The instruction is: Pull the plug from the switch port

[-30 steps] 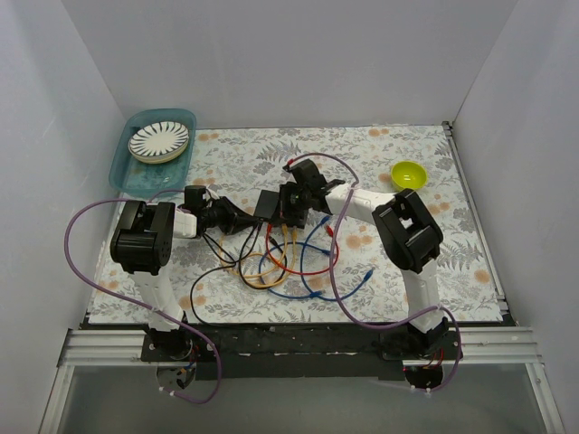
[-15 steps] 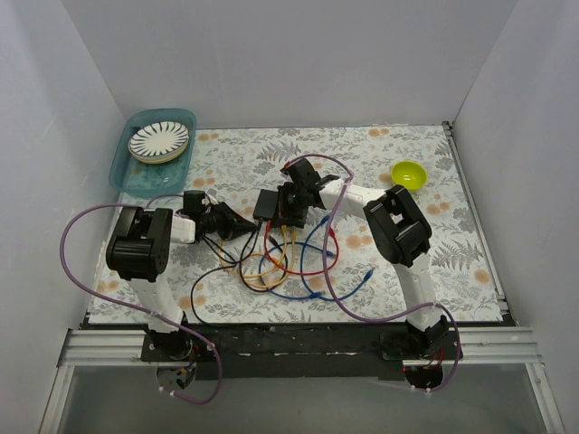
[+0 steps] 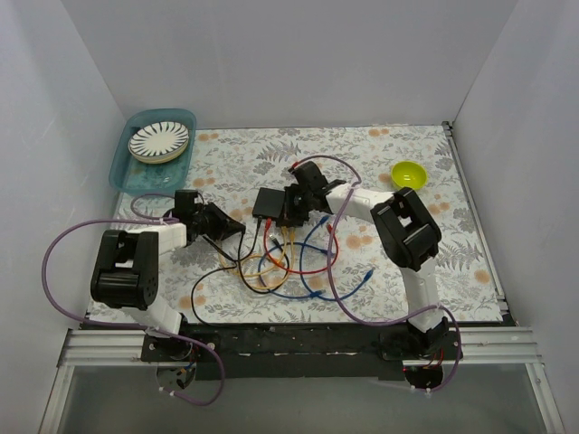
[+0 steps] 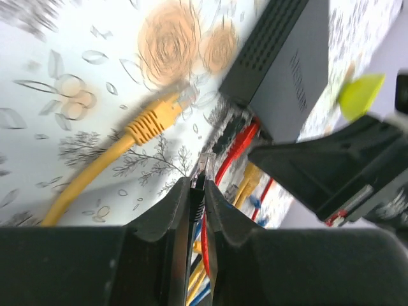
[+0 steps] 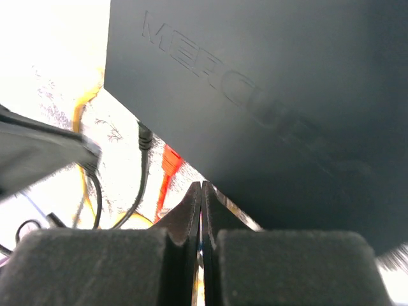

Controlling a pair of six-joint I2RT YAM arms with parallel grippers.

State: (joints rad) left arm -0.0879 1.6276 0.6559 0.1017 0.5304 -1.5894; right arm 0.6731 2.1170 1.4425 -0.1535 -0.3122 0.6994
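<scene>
The black switch (image 3: 269, 202) lies flat mid-table, its sockets facing the near side; it also shows in the left wrist view (image 4: 287, 64) and fills the right wrist view (image 5: 274, 95). My left gripper (image 3: 237, 227) sits just left of the switch, shut (image 4: 199, 185) on a black plug (image 4: 203, 167) whose clear tip points at the switch but hangs free of it. My right gripper (image 3: 289, 210) is shut with nothing between its jaws (image 5: 201, 186) and rests on the switch's right end. Red (image 5: 169, 159) and black (image 5: 145, 134) plugs sit in the sockets.
A loose yellow plug (image 4: 153, 118) lies on the mat left of the switch. Red, blue, yellow and black cables (image 3: 280, 267) tangle in front. A teal tray (image 3: 127, 167) with a striped plate (image 3: 158, 141) is back left, and a yellow-green bowl (image 3: 408, 174) is back right.
My left gripper has drawn back to the left, away from the switch, with the black plug in it. The right gripper has stayed on the switch.
</scene>
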